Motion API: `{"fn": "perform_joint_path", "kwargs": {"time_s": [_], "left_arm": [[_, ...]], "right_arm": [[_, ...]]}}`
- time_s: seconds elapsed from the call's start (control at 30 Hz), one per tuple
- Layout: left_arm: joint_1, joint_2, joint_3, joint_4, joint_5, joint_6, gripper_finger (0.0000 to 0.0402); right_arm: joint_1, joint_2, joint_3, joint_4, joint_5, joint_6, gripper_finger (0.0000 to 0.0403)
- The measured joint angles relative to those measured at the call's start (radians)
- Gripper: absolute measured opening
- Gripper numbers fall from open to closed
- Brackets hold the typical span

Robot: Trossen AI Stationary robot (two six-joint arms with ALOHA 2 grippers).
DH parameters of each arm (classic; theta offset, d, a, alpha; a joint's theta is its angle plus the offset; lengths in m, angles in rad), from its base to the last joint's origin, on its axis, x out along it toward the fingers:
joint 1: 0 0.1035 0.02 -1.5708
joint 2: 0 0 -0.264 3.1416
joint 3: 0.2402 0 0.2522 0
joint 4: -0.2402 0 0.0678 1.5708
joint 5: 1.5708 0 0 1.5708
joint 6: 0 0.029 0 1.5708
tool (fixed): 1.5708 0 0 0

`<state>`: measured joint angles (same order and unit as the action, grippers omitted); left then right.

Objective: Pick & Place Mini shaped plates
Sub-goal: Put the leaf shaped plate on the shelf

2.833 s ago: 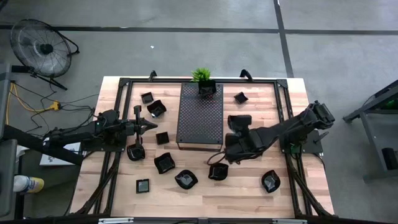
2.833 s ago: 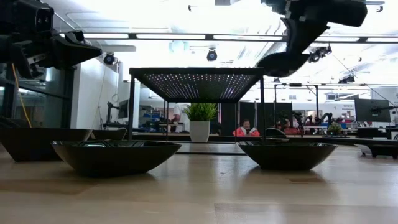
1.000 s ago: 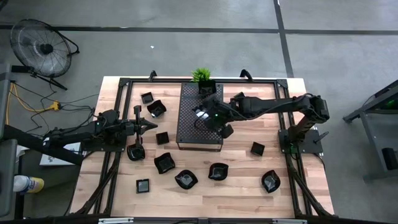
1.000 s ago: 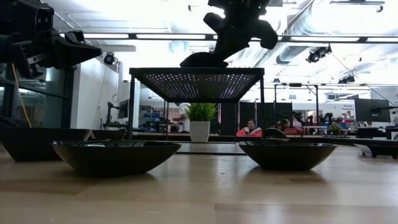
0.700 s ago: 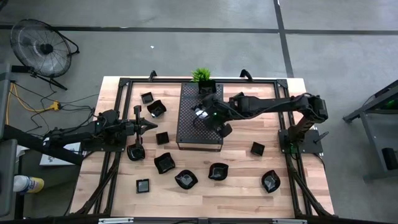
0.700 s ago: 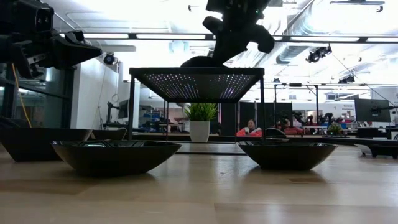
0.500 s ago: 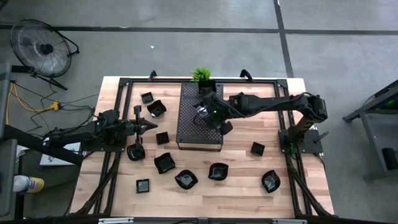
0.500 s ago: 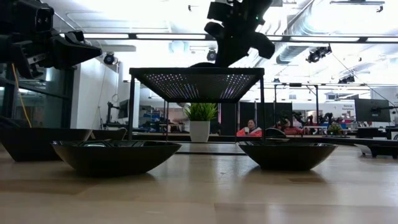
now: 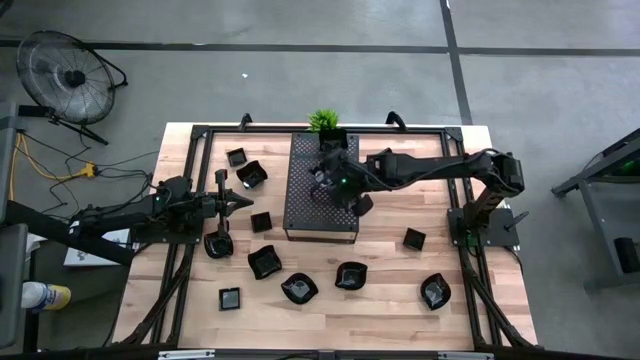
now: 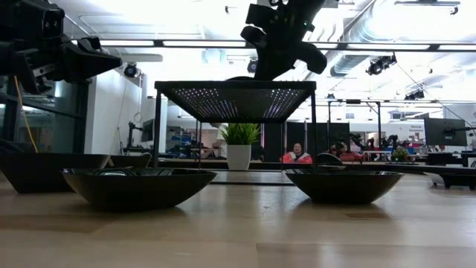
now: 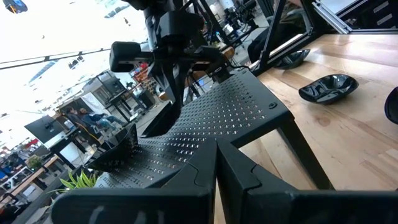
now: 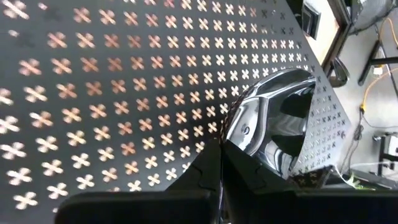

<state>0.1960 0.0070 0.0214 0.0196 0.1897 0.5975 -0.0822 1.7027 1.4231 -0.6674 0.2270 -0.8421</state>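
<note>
Several glossy black mini plates lie loose on the wooden table, among them one (image 9: pixel 264 263) and another (image 9: pixel 351 276). One mini plate (image 12: pixel 273 118) rests on the raised perforated tray (image 9: pixel 320 215). My right gripper (image 9: pixel 330 182) reaches over the tray from the table's right, and its fingers (image 12: pixel 217 149) are closed at that plate's rim. My left gripper (image 9: pixel 243 201) waits shut above the table's left half, just left of the tray, and faces the tray (image 11: pixel 249 118). My right gripper has the mini plate by its rim (image 12: pixel 229 138). The rim runs in between the closed fingers, and the fingers hide the exact spot. It comes slanting down from the table's right. The plate's underside is on the perforated tray, its hollow tilted up.
A small green plant (image 9: pixel 324 122) stands at the tray's far end. A black frame (image 9: pixel 190 150) runs along the table's edges. More plates sit at the left far corner (image 9: pixel 237 157) and near the right edge (image 9: pixel 435 292). People sit in the room beyond (image 10: pixel 296 156).
My right gripper has moved left and somewhat toward the table's far edge, from right of the tray to over it, staying closed. The plate has gone onto the tray top with it and shows smaller in the low view.
</note>
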Motion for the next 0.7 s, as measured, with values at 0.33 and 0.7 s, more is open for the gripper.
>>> {"fn": "perform_joint_path", "kwargs": {"time_s": [0.33, 0.7], "left_arm": [[0.000, 0.000, 0.000, 0.000, 0.000, 0.000, 0.0001], [0.000, 0.000, 0.000, 0.000, 0.000, 0.000, 0.0001]], "right_arm": [[0.000, 0.021, 0.000, 0.035, 0.015, -0.013, 0.0000], [-0.003, 0.021, 0.001, 0.053, 0.016, -0.013, 0.0017]]}}
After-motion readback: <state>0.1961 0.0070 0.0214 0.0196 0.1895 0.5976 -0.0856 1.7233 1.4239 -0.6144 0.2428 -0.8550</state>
